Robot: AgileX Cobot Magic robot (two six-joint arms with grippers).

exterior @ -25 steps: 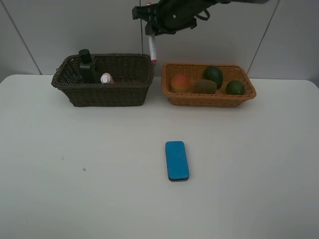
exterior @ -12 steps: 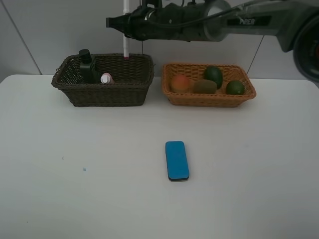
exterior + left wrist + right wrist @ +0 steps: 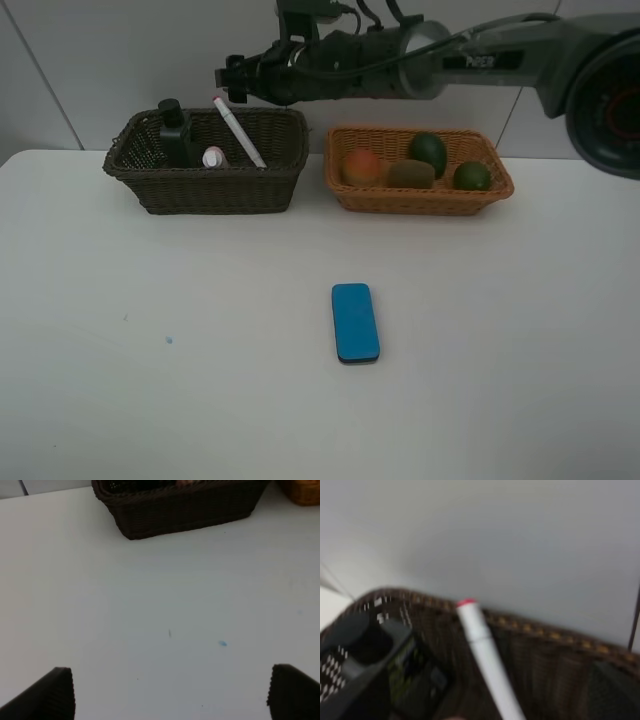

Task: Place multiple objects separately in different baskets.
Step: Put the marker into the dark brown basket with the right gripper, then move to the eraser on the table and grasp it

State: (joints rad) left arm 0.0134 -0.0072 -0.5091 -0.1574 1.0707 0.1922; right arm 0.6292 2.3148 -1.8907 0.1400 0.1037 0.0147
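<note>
The white-pink marker [image 3: 238,132] leans tilted inside the dark brown basket [image 3: 215,190], its pink cap up, free of any grip. Just above it my right gripper [image 3: 232,80] hovers open after reaching across from the right. In the right wrist view the marker [image 3: 485,655] stands beside the dark green pump bottle [image 3: 370,650]. That bottle [image 3: 175,133] and a small pink bottle [image 3: 213,157] share the basket. The blue eraser [image 3: 355,322] lies on the table. My left gripper [image 3: 170,695] is open and empty over bare table, short of the dark basket [image 3: 185,510].
The light tan basket [image 3: 420,198] holds an orange-red fruit [image 3: 361,166], a brown kiwi [image 3: 411,174], a whole avocado [image 3: 428,152] and a halved avocado [image 3: 471,176]. A wall rises right behind both baskets. A small blue speck [image 3: 222,643] marks the white table.
My right arm carried the marker leftward from between the baskets to over the dark basket, then opened. The marker dropped in and now leans there.
</note>
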